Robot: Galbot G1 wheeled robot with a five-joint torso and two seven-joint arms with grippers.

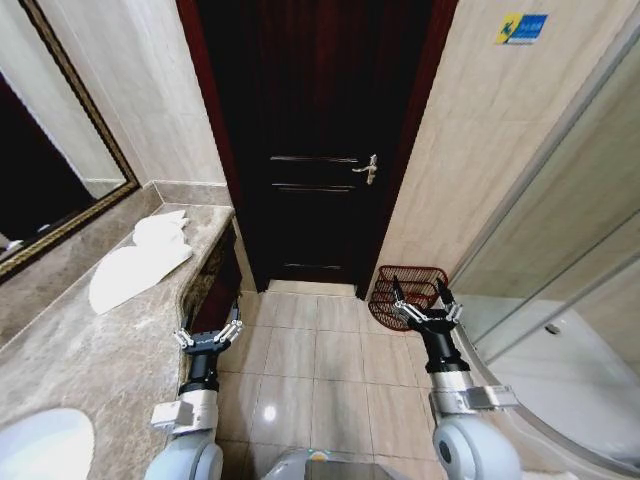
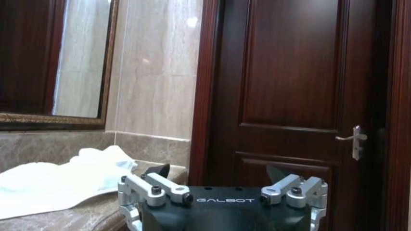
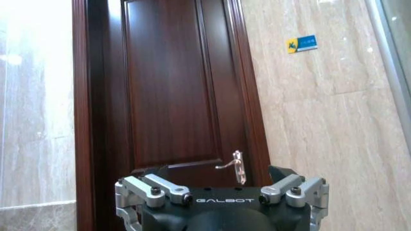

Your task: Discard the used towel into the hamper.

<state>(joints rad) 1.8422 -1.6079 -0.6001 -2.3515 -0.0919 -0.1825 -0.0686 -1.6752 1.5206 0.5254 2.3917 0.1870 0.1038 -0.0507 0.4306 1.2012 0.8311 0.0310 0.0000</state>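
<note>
While both arms hang low in front of the base, I read the step in hand as the reach for the towel [image 1: 138, 265], which lies crumpled and spread on the marble counter [image 1: 60, 350] to my left, below the mirror [image 1: 45, 150] and near the counter's far end by the door [image 1: 315, 140]. My left gripper [image 1: 209, 337] sits just off the counter's front edge, slightly higher than the top, with its jaws spread and nothing between them; the left wrist view confirms this, the towel showing beyond and to one side of the open fingers [image 2: 154, 185]. My right gripper [image 1: 426, 312] is likewise spread and empty, held above the floor tiles close in front of the hamper [image 1: 407, 296], which stands on the floor against the wall between the door frame and the shower glass [image 1: 560, 250]. For a clean pick I would keep the left arm above the counter level while moving inward, so the fingers clear the edge. I would then descend on the bunched, raised part of the towel nearest the wall, where folds offer more to pinch than the flat sheet. Closing on a single thin layer risks a slip. The hamper's mouth appears tilted toward me, which should ease the drop.
</note>
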